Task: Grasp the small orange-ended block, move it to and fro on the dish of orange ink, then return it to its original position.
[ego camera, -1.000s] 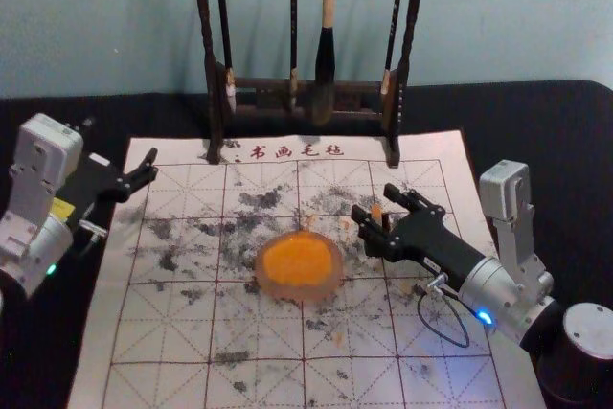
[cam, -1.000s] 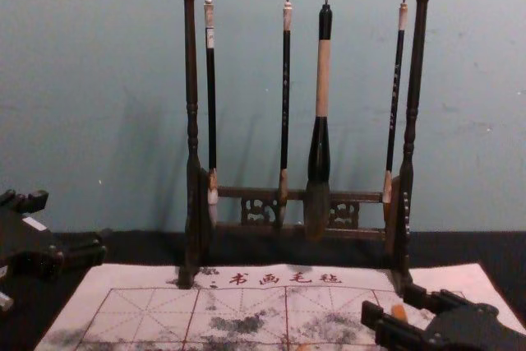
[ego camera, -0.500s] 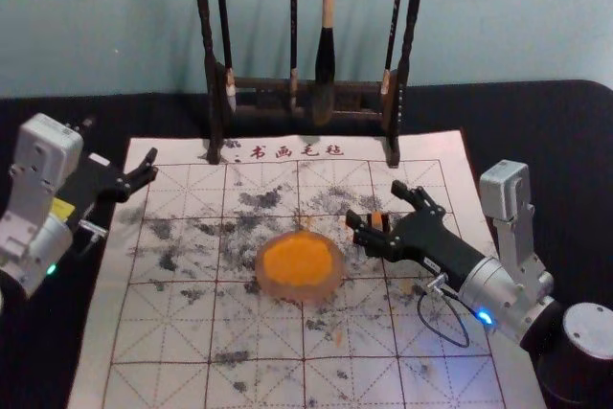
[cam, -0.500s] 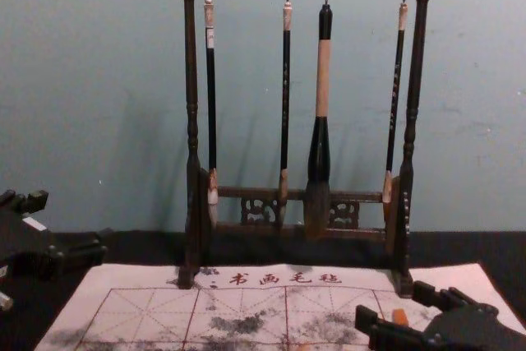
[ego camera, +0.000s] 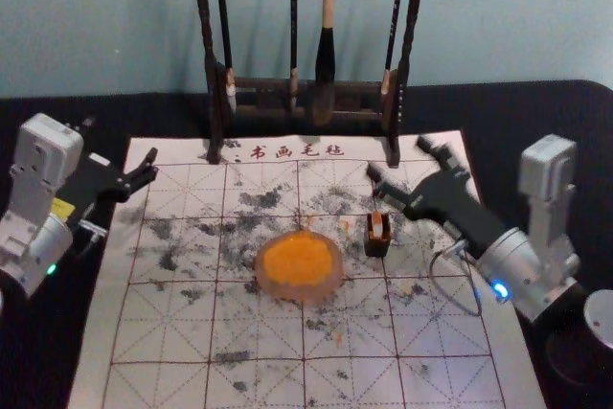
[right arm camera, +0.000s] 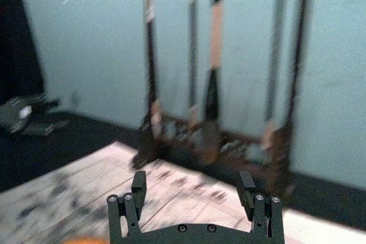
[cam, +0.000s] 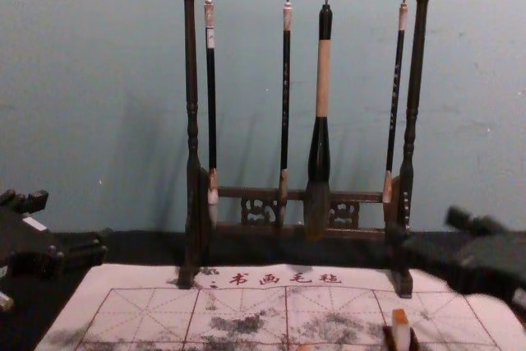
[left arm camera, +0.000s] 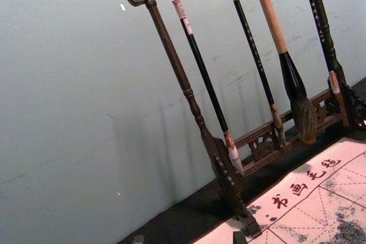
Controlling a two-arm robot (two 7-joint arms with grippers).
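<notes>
Though near block [ego camera: 377,224], claw [ego camera: 396,157] now clear.

Right claw [ego camera: 397,158] has the brush rack [ego camera: 263,85] close in front of its tips, so no easy run forward. Block [ego camera: 376,225] and its holder [ego camera: 378,245] stand robot-side of it, dish [ego camera: 299,263] further left. Free lane over the mat [ego camera: 192,191] leftward between rack and dish, up to the left claw [ego camera: 149,166].
</notes>
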